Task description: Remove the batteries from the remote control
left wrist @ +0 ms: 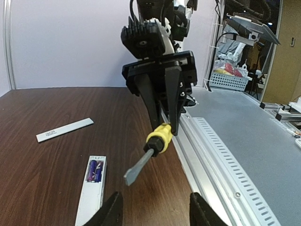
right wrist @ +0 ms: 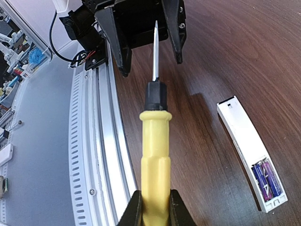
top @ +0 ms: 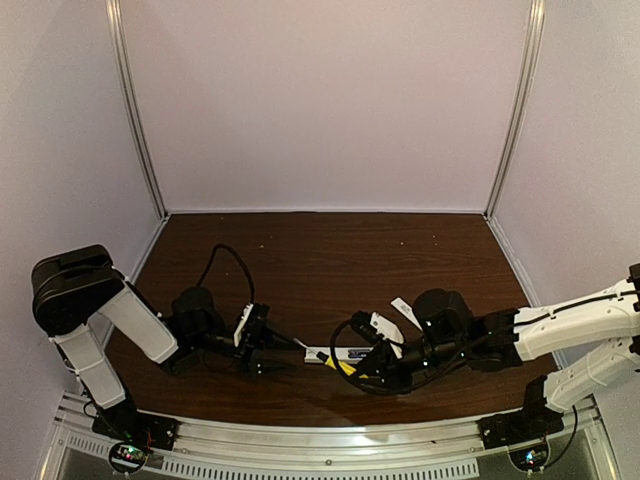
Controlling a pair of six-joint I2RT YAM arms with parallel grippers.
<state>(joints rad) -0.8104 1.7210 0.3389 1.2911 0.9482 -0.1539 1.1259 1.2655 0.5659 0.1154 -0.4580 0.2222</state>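
Dark wooden table (top: 330, 260), walled in pale lilac. Toward six o'clock in the top view, the remote control (top: 335, 354) was laid flat between the arms. From the left wrist, its cover strip (left wrist: 65, 130) was seen apart at nine o'clock. The batteries (right wrist: 266, 179), seated side by side in the open recess, were shown only by the wrist views. The right gripper (right wrist: 155, 207) was clamped on the screwdriver (right wrist: 155, 155). The left gripper (left wrist: 155, 212) was held with jaws apart, empty. Handing over the screwdriver was judged the step in hand: the left gripper would need to be closed on its shaft.
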